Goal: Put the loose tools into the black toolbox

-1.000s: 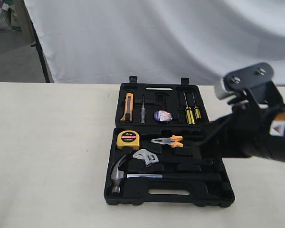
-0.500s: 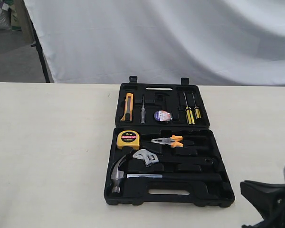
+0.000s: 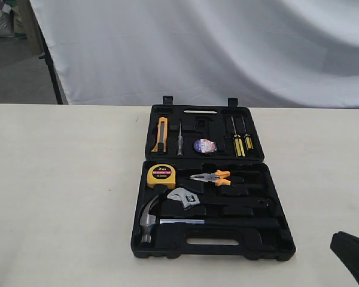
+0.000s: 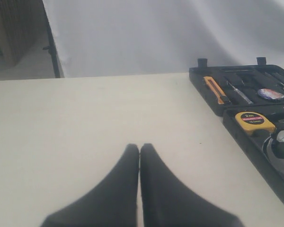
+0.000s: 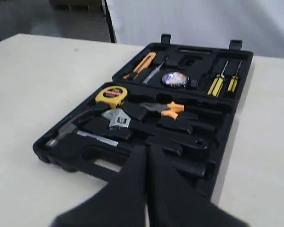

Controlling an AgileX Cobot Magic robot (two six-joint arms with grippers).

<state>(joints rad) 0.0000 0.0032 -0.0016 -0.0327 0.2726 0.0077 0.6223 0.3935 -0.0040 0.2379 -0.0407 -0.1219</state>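
Observation:
The black toolbox (image 3: 275, 248) lies open on the table, both halves flat. In the near half, the hammer (image 3: 152, 218) lies along the front beside the handle slot, and the adjustable wrench (image 3: 185, 198) lies just behind it. The dark tape roll (image 3: 204, 144) sits in the far half. My right gripper (image 5: 147, 149) is shut and empty, back from the toolbox's (image 5: 57, 153) near edge, facing the hammer (image 5: 68, 130), wrench (image 5: 117, 118) and tape roll (image 5: 174, 79). My left gripper (image 4: 139, 147) is shut and empty over bare table, left of the toolbox (image 4: 258, 149).
A yellow tape measure (image 3: 161, 175) and orange-handled pliers (image 3: 212, 177) rest in the near half. An orange utility knife (image 3: 161, 133) and yellow screwdrivers (image 3: 240, 143) lie in the far half. A white backdrop hangs behind the table. A dark part of the right arm (image 3: 354, 256) shows at the bottom right corner.
The right arm has pulled back from above the toolbox's right side, down to the bottom right corner of the exterior view. The tools have not moved.

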